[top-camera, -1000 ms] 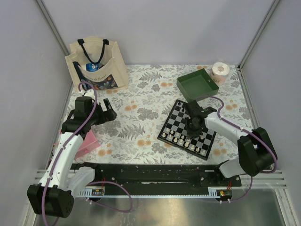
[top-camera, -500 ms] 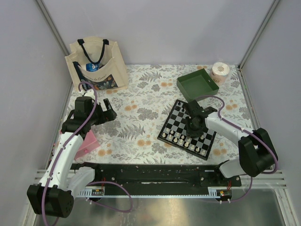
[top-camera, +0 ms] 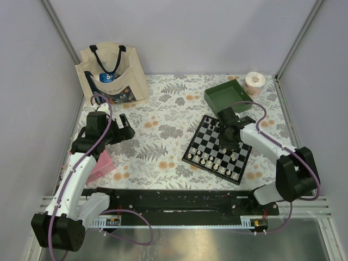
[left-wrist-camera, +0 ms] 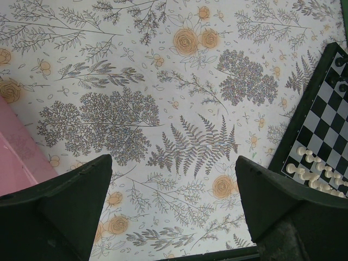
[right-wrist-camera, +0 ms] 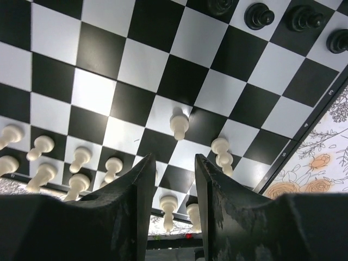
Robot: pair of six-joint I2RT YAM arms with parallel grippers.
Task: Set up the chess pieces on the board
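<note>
**Table (top-camera: 168, 141), top view.** Board (top-camera: 202, 142) right of centre. Pieces (top-camera: 211, 161) fill its nearest row and part of the second, a few pieces stand ahead of them, and further pieces (right-wrist-camera: 259, 15) stand toward its far edge. Tray (top-camera: 228, 98) just behind the board, roll (top-camera: 254, 82) at the tray's right. Bag (top-camera: 111, 73) at far left; pouch (top-camera: 100, 166) at near left. Right gripper (right-wrist-camera: 173, 163) above the board's middle.

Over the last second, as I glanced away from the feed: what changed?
The right gripper shifted from over the white pieces toward the far side of the board, nearer the green tray, fingers slightly apart, holding nothing. The left gripper and everything else look unmoved.
</note>
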